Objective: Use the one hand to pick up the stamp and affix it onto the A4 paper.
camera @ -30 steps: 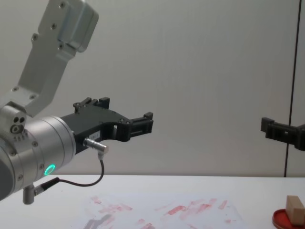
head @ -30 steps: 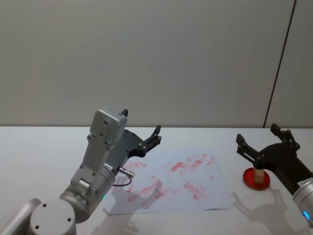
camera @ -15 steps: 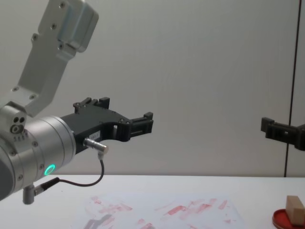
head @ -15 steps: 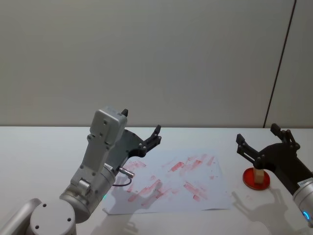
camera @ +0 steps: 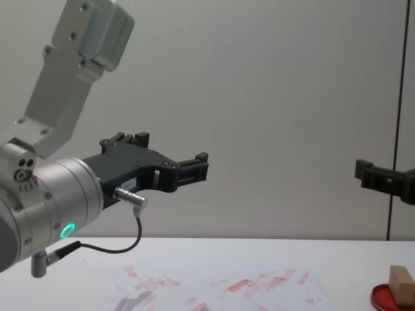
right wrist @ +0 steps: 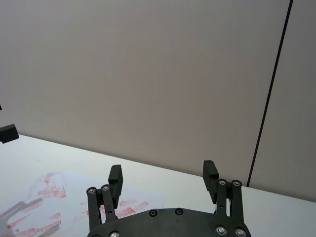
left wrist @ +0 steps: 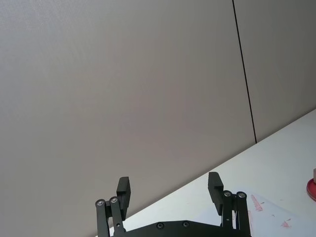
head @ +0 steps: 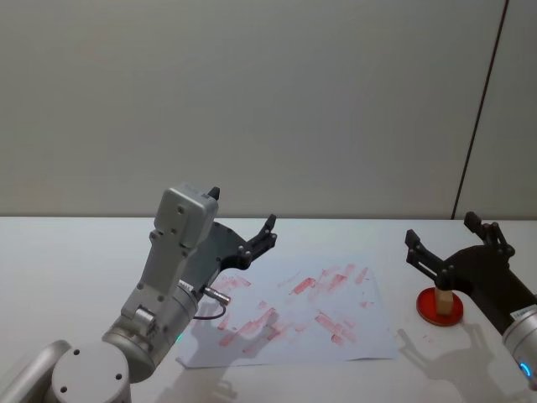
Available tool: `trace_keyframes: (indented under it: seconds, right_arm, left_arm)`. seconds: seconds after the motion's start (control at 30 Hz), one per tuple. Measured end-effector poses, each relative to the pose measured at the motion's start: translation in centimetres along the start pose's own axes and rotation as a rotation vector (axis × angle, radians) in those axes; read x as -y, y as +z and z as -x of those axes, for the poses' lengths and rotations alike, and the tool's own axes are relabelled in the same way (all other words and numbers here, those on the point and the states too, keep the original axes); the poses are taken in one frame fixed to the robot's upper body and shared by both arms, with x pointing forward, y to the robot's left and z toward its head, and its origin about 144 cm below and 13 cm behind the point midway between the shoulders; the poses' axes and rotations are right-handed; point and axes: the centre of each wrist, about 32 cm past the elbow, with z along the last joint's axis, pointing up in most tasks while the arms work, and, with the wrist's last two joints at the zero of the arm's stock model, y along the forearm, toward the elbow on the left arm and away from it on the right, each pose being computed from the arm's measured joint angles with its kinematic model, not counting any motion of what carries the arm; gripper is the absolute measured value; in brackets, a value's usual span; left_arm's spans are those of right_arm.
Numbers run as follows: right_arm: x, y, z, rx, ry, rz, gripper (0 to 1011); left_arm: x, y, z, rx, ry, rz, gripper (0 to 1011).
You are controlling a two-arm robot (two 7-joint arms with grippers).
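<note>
Stamp (head: 442,300) position: upright on the round red ink pad (head: 428,307), at the right side of the white tabletop (head: 67,260), beside the right edge of the A4 paper (head: 294,315) and apart from it. The paper lies flat near the middle of the tabletop and carries many smudged red rectangular prints; no lettering can be read in any of them. The right hand (head: 441,231) is held in the air over the ink pad. In the chest view it sits well above the stamp and clear of it, with its fingers pointing toward the far wall. The right wrist view shows the two black fingers (right wrist: 115,174) spread wide with nothing between them. The left hand (head: 242,210) is raised over the left part of the paper, also with its fingers apart and nothing in them, as the left wrist view confirms. A small white label (camera: 130,184) sits on the side of the left hand; its print is too small to read. A green light ring (camera: 67,230) glows on the silver left arm behind it.
</note>
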Motion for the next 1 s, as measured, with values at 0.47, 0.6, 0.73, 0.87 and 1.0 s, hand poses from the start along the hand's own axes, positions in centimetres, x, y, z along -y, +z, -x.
trace_keyframes:
  seconds: [0.47, 0.6, 0.73, 0.87, 1.0]
  right_arm:
    - [0.00, 0.00, 0.00, 0.000, 0.000, 0.000, 1001]
    - [0.00, 0.00, 0.00, 0.000, 0.000, 0.000, 1001]
    - [0.00, 0.00, 0.00, 0.000, 0.000, 0.000, 1001]
    - [0.00, 0.00, 0.00, 0.000, 0.000, 0.000, 1001]
    - [0.00, 0.00, 0.00, 0.000, 0.000, 0.000, 1001]
  left_arm:
    - [0.00, 0.00, 0.00, 0.000, 0.000, 0.000, 1002]
    - [0.00, 0.00, 0.00, 0.000, 0.000, 0.000, 1002]
    - [0.00, 0.00, 0.00, 0.000, 0.000, 0.000, 1003]
    - [0.00, 0.00, 0.00, 0.000, 0.000, 0.000, 1002]
    - [0.00, 0.00, 0.00, 0.000, 0.000, 0.000, 1003]
